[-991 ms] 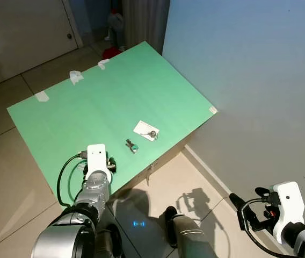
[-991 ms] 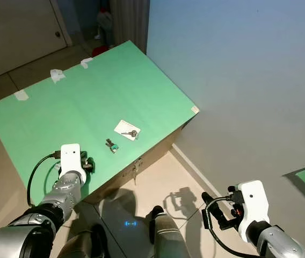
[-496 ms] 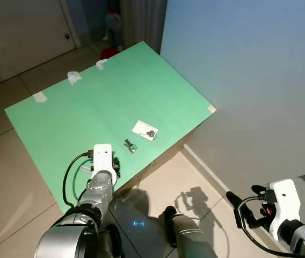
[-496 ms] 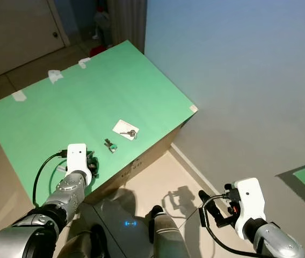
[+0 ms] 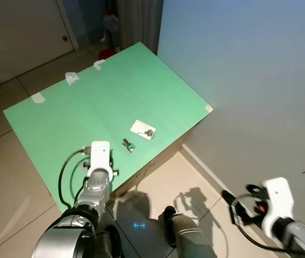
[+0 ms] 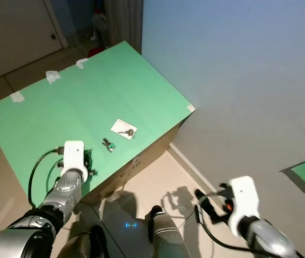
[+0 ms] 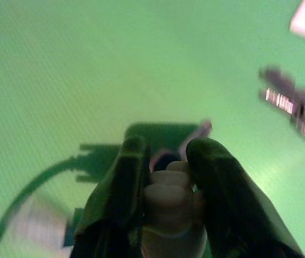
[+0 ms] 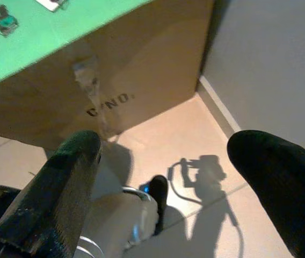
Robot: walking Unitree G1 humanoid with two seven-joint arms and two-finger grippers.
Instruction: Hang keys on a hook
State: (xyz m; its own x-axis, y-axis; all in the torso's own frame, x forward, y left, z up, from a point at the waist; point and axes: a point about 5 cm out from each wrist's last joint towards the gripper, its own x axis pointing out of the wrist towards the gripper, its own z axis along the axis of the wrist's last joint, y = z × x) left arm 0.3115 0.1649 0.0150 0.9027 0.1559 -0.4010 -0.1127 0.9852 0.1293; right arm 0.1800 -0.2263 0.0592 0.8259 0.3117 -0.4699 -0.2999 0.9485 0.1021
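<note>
Since a second ago the left gripper has slid a little along the box's near edge toward the keys, and the right arm has swung slightly. The left gripper hovers just over the green top, fingers nearly pressed together with a narrow gap and a pale, knobbly keychain with a key held between them. The right gripper is held higher than the green top, beside the box, fingers spread wide and empty. Farther in, near the front edge, lie the keys with a teal tag, and just beyond them a second key on a white card. The left gripper already has its keys; next it likely must carry them to the hook. A clear plastic hook is visible on the box's near side.
</note>
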